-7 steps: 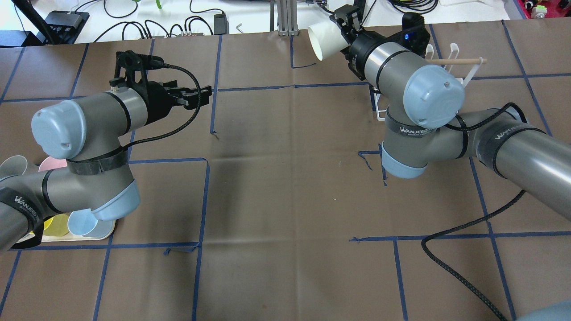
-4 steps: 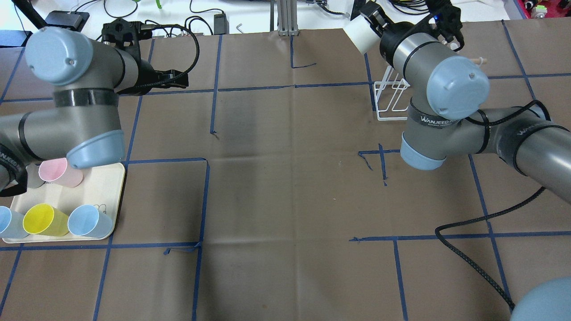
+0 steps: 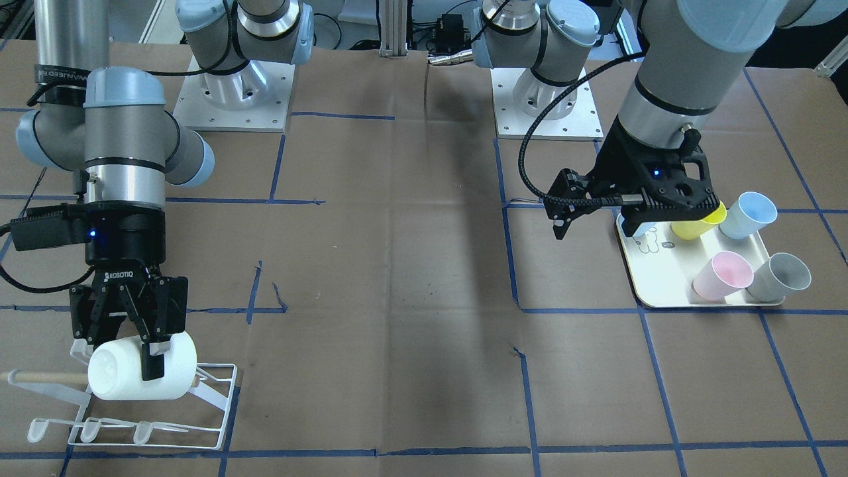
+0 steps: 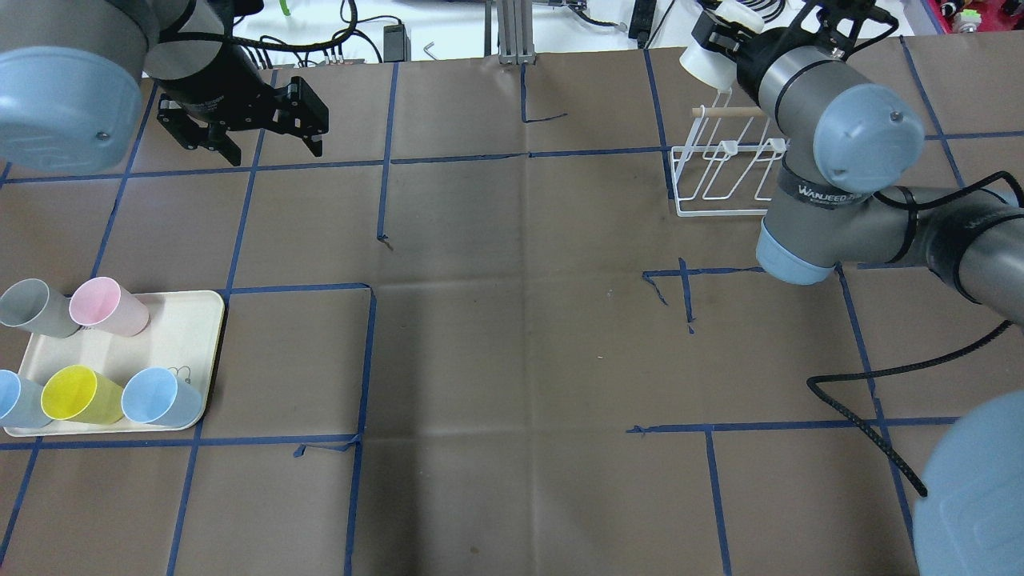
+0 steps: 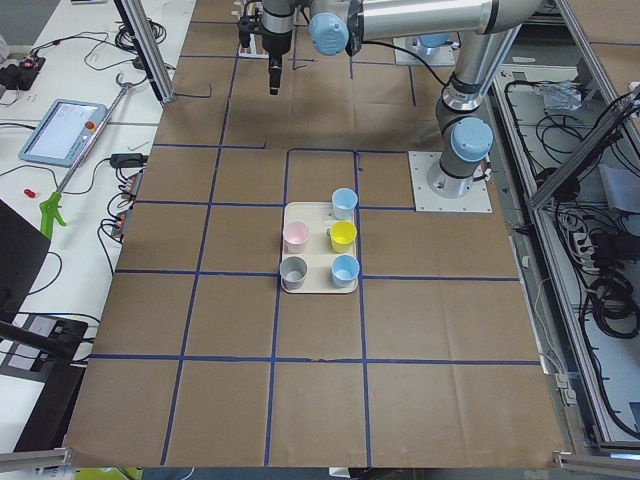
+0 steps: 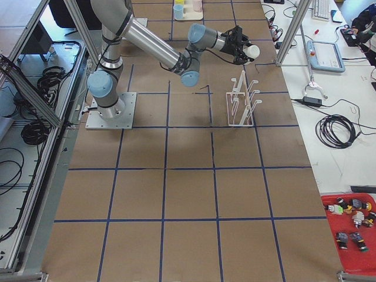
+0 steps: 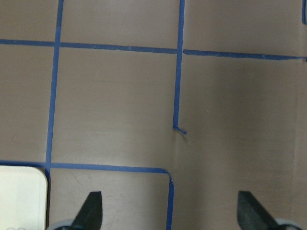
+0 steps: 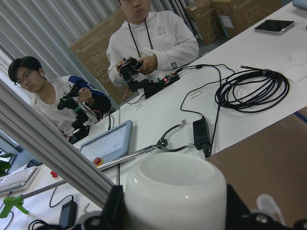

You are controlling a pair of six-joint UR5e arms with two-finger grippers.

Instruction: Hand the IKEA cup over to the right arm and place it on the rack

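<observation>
IKEA cup [image 3: 126, 377] held at the rack [image 4: 704, 180]

Cup is white and lies on its side in the air, base toward the front-facing camera. Right gripper [image 3: 142, 354] pinches it: one finger [image 3: 154, 363] lies across the cup's wall, the other is hidden behind. Right arm [image 4: 840, 144] reaches to the far edge of the tabletop [image 4: 512, 320], toward its right end. Cup sits well above the rack's wooden dowel [image 3: 40, 377] and overlaps it in the front-facing view; the two are apart.

Left gripper [image 4: 272, 148] hangs over the tabletop's far left corner, fingers spread wide over brown paper.

Cream tray [image 4: 192, 320] lies at the left end, robot's side. It carries a grey cup [image 4: 32, 308], pink cup [image 4: 104, 306], yellow cup [image 4: 76, 394], blue cup [image 4: 160, 396] and second blue cup [image 4: 12, 400], mouths up.

Right wrist view: two people [image 8: 153, 43] at a white bench [image 8: 230, 120] beyond the far edge, each holding a small device.
</observation>
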